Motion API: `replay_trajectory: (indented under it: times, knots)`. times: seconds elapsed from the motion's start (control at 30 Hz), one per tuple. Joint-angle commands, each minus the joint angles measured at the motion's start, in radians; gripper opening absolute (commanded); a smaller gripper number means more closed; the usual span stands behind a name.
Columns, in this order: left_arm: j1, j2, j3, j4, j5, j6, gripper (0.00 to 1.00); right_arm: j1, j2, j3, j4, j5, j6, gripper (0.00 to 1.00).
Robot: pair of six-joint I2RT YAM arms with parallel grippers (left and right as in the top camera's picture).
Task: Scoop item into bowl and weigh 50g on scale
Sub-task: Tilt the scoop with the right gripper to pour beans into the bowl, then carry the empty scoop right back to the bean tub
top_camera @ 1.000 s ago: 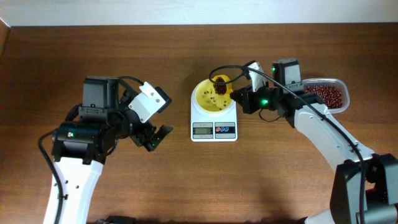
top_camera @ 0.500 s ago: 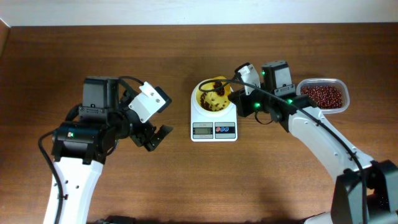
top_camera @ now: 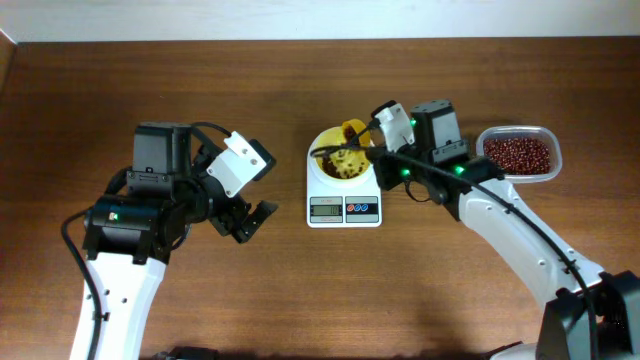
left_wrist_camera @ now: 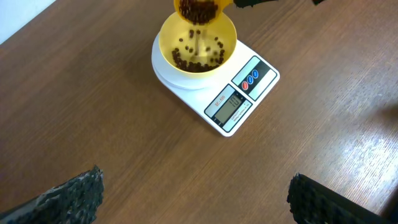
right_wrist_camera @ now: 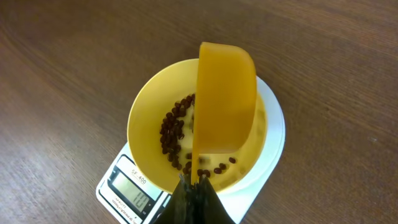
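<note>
The pale yellow bowl sits on the white scale at the table's centre; it also shows in the right wrist view and the left wrist view. Dark red-brown beans lie in the bowl, and more fill a clear tub. My right gripper is shut on the handle of a yellow scoop, tipped on its side over the bowl; beans fall from it. My left gripper is open and empty over bare table, left of the scale.
The clear plastic tub stands at the right, behind my right arm. The scale's display faces the table's front edge. Bare wood surrounds the scale.
My right gripper has stayed over the bowl and rolled the scoop onto its side. Beans have dropped from the scoop into the bowl. The left arm has not moved.
</note>
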Motion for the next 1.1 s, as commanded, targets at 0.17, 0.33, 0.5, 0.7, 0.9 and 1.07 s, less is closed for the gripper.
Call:
replay_trajectory:
  times: [0.17, 0.33, 0.5, 0.7, 0.9, 1.07]
  knots:
    - [0.003, 0.000, 0.017, 0.001, 0.000, 0.016, 0.99, 0.068, -0.034, 0.021, 0.003, 0.166, -0.042, 0.04]
    - [0.003, 0.000, 0.018, 0.001, 0.000, 0.016, 0.99, 0.073, -0.038, 0.021, 0.003, 0.174, -0.045, 0.04]
    - [0.003, 0.000, 0.018, 0.001, 0.000, 0.016, 0.99, 0.074, -0.101, 0.021, 0.000, 0.177, -0.052, 0.04]
    - [0.003, 0.000, 0.018, 0.001, 0.000, 0.016, 0.99, 0.074, -0.108, 0.021, -0.061, 0.178, -0.052, 0.04]
    - [0.003, 0.000, 0.018, 0.001, 0.000, 0.016, 0.99, 0.146, -0.103, 0.028, -0.076, 0.344, -0.116, 0.04]
    - [0.003, 0.000, 0.018, 0.001, 0.000, 0.016, 0.99, 0.172, -0.087, 0.037, -0.100, 0.362, -0.115, 0.04]
